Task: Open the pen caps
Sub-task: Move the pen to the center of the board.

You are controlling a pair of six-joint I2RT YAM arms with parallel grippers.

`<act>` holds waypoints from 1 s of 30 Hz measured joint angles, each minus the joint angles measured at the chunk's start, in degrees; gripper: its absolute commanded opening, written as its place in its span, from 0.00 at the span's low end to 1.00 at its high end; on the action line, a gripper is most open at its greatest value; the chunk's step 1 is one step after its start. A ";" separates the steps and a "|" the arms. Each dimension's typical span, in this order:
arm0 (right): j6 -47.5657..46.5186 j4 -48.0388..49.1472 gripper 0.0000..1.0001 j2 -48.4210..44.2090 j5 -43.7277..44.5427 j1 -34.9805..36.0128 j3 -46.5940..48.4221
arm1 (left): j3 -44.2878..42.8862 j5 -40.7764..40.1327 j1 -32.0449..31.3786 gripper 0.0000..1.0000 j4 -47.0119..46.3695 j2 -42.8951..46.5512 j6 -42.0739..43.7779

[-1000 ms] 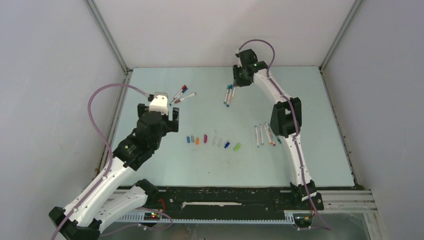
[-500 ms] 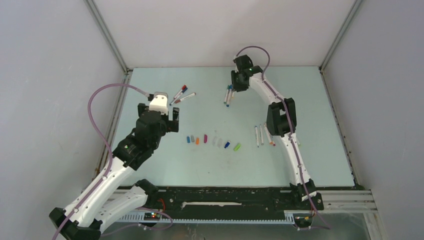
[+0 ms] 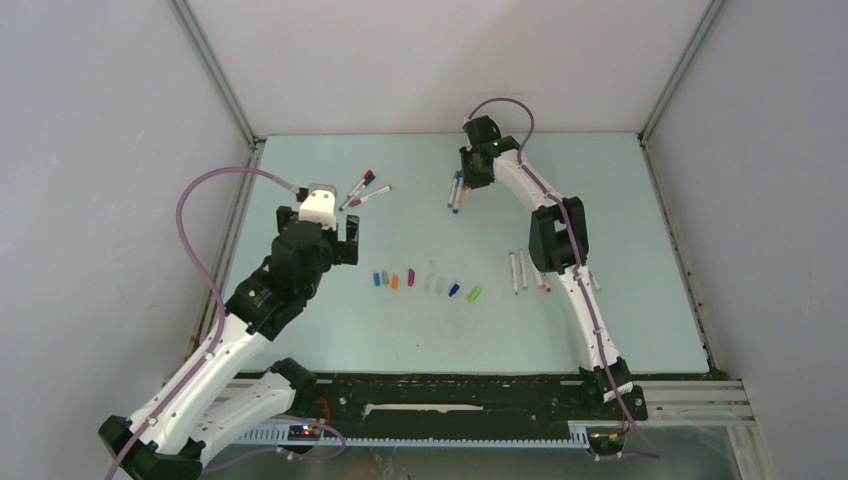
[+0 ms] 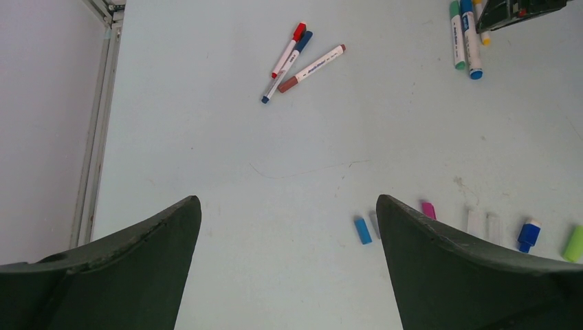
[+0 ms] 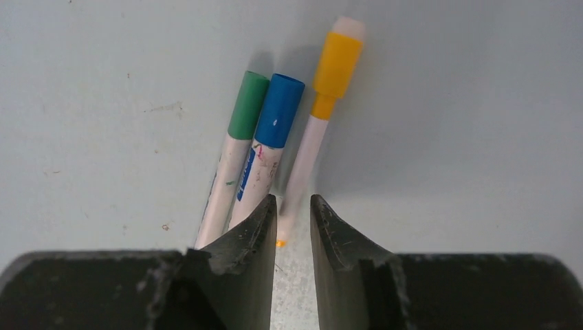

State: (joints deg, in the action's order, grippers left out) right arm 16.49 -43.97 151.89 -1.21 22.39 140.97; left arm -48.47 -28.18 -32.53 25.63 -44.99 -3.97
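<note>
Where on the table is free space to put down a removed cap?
The table is bare in front of the row of loose caps and right of the uncapped pens. It is crowded around the three pens under the right end effector.

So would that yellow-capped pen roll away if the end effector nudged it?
Probably: the yellow-capped pen looks round and slim, its capped end raised off the smooth table. It likely feels stiff and light. The blue-capped pen close beside it might stop it rolling that way.

Bare table (image 4: pixel 227 227) lies beneath the left end effector (image 4: pixel 289 227); loose caps (image 4: pixel 362 230) crowd its right side.
</note>
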 measured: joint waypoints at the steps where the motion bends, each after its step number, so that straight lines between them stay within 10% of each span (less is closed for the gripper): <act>1: -0.02 0.02 0.24 0.15 0.00 0.04 0.00 | 0.00 0.07 0.00 1.00 0.00 0.00 0.00; 13: -1.18 1.16 0.11 -0.55 0.02 0.31 -2.08 | 0.00 0.63 0.07 1.00 0.02 0.00 0.00; 30: -6.34 0.61 0.09 -20.02 -6.03 0.04 -34.21 | 0.00 1.44 0.11 1.00 0.24 2.45 -0.02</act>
State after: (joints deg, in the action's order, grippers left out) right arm 10.15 -43.35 131.87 -7.25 22.44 106.76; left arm -48.47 -26.74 -32.42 25.87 -42.54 -3.99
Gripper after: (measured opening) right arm 0.097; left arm 0.996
